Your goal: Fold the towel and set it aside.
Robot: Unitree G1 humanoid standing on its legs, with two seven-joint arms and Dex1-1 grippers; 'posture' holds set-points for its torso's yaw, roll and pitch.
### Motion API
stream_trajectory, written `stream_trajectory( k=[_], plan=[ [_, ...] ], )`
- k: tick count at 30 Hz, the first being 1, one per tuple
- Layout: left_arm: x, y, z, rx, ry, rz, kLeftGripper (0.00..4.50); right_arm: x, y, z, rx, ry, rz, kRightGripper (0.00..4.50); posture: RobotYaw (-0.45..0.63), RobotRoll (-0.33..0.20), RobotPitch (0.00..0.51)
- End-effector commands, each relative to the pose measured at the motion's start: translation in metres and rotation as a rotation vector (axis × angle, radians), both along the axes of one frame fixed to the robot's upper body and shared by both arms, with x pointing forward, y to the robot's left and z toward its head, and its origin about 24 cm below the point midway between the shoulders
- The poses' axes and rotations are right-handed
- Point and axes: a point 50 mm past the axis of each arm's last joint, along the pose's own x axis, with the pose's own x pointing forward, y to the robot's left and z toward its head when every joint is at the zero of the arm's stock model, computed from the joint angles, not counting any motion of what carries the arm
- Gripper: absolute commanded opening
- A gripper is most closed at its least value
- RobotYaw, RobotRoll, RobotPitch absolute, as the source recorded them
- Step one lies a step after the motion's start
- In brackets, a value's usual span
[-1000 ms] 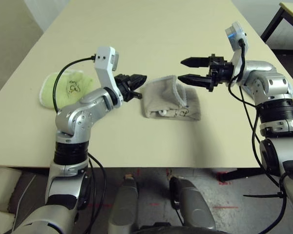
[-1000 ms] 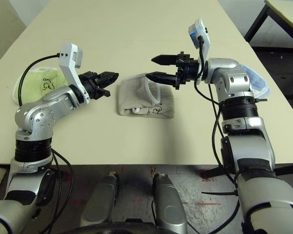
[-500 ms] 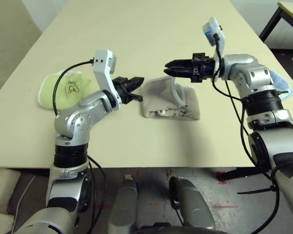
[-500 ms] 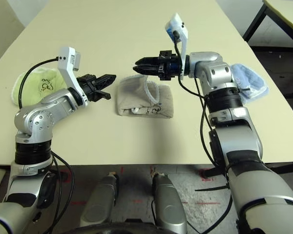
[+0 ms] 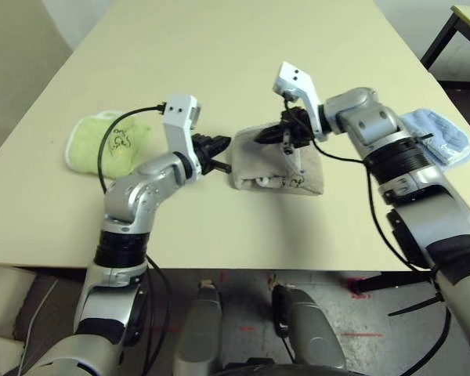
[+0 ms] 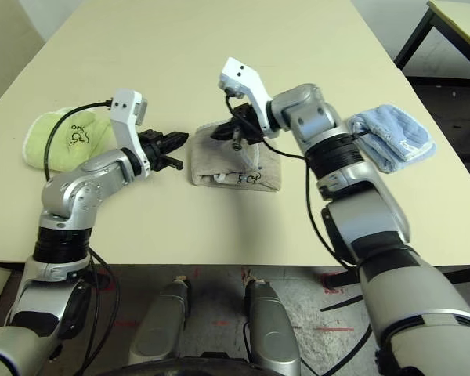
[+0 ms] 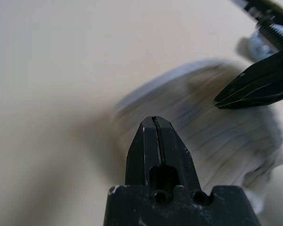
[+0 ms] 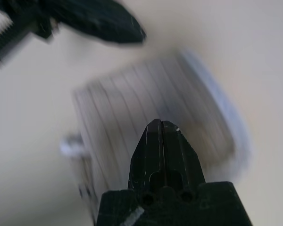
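Observation:
The towel (image 5: 276, 168), beige with white edging, lies folded into a thick packet at the middle of the table. My left gripper (image 5: 222, 146) is shut and points at the towel's left edge, just short of it. In the left wrist view its fingertips (image 7: 153, 123) are pressed together in front of the towel (image 7: 217, 136). My right gripper (image 5: 263, 135) is shut too and hovers low over the towel's far left corner. The right wrist view shows its closed fingertips (image 8: 159, 125) above the towel (image 8: 132, 108), with nothing between them.
A lime-green folded towel (image 5: 102, 145) lies at the table's left side. A light blue folded towel (image 5: 437, 145) sits at the right edge behind my right forearm. The table's front edge (image 5: 243, 265) runs close below the beige towel. Another table (image 5: 464, 17) stands at the back right.
Both grippers have closed. The right arm swung left and down from beside the towel to over its far left corner. The left gripper came down a little.

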Motion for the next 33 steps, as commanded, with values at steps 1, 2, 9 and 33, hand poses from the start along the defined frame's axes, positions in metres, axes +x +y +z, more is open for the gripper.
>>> stream_trajectory(
  k=[1, 2, 9, 33],
  plan=[
    [0.001, -0.010, -0.001, 0.006, -0.004, -0.041, 0.00, -0.001, -0.012, -0.020, -0.051, 0.044, -0.033, 0.07, 0.18, 0.000, 0.106],
    [0.002, -0.011, -0.001, 0.007, -0.005, -0.046, 0.00, -0.001, -0.015, -0.024, -0.057, 0.050, -0.047, 0.07, 0.18, 0.000, 0.106],
    [0.003, -0.015, -0.006, 0.023, 0.005, -0.081, 0.00, -0.009, -0.036, -0.058, -0.073, 0.134, -0.105, 0.07, 0.17, 0.000, 0.106],
    [-0.002, -0.014, -0.063, 0.262, 0.154, -0.147, 0.00, -0.016, -0.056, -0.076, -0.029, 0.153, -0.162, 0.07, 0.15, 0.000, 0.099]
  ],
)
